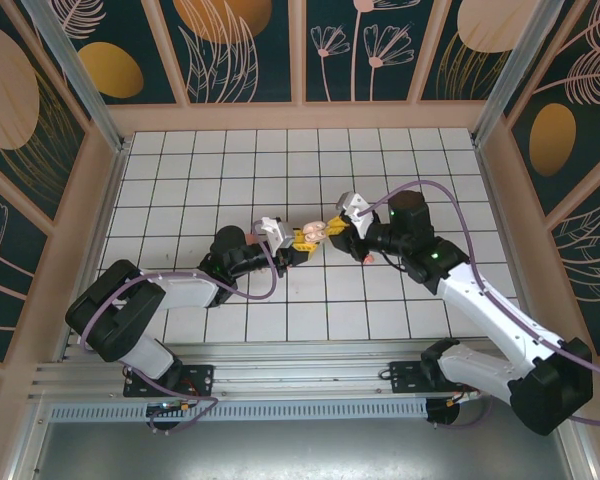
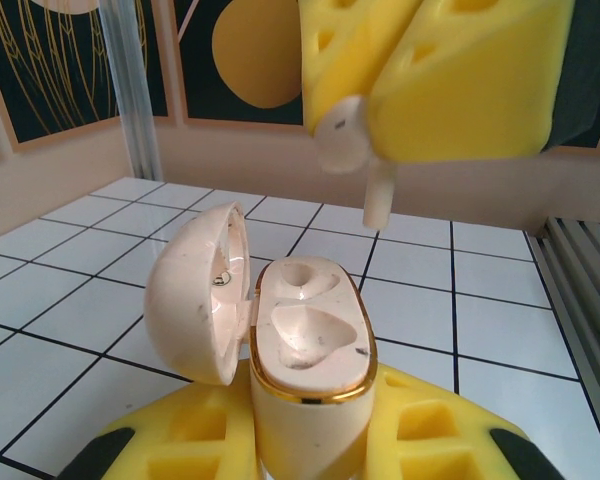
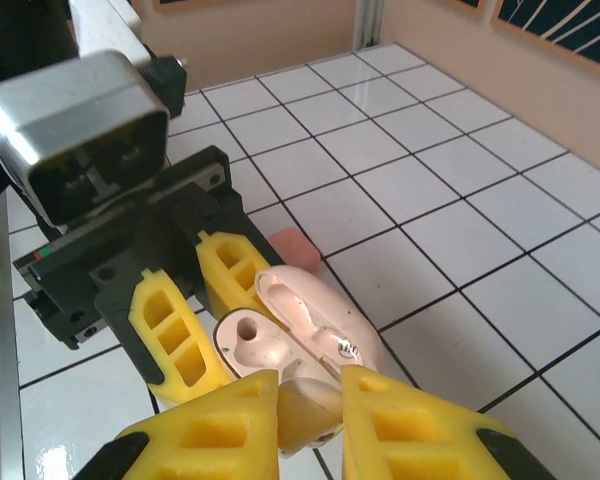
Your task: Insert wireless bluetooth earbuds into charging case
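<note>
My left gripper (image 2: 305,445) is shut on the pale beige charging case (image 2: 310,350), holding it upright. Its lid (image 2: 195,295) hangs open to the left, and both sockets are empty. Just above the case, my right gripper (image 2: 380,95) is shut on a pale beige earbud (image 2: 345,140) with its stem pointing down. In the right wrist view the earbud (image 3: 315,410) sits between my right gripper's (image 3: 310,425) yellow fingers, right over the near end of the case (image 3: 265,345). From the top view, both grippers (image 1: 298,240) (image 1: 342,228) meet at mid-table.
A small pinkish-red piece (image 3: 295,245) lies on the white tiles just beyond the case, also seen beside the left arm in the top view (image 1: 368,258). Wooden walls enclose the tiled floor (image 1: 220,170), and a metal rail (image 1: 280,385) runs along the near edge.
</note>
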Motion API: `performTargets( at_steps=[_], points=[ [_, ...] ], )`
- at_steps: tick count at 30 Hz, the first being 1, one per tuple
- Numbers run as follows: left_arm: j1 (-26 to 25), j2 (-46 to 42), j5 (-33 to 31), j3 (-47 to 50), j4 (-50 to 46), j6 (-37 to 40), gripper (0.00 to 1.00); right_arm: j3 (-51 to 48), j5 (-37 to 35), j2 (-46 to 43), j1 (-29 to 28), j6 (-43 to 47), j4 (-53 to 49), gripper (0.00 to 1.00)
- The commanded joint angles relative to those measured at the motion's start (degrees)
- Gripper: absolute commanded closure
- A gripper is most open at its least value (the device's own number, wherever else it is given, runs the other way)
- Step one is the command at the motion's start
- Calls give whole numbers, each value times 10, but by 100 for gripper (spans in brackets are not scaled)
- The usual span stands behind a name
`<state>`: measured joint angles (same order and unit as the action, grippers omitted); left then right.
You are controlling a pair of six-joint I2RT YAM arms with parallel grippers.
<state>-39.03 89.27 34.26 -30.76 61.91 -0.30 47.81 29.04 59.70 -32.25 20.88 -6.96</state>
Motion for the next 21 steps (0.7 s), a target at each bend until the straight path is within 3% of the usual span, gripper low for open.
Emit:
performTargets(
  at_steps=[1,21],
  points=[
    [-1,-11,12,-14,13,1,85,8,13,-10,-4,5,32,82],
    [-1,-20,29,-17,17,-6,85,10,16,34,-5,27,34,82]
  ],
)
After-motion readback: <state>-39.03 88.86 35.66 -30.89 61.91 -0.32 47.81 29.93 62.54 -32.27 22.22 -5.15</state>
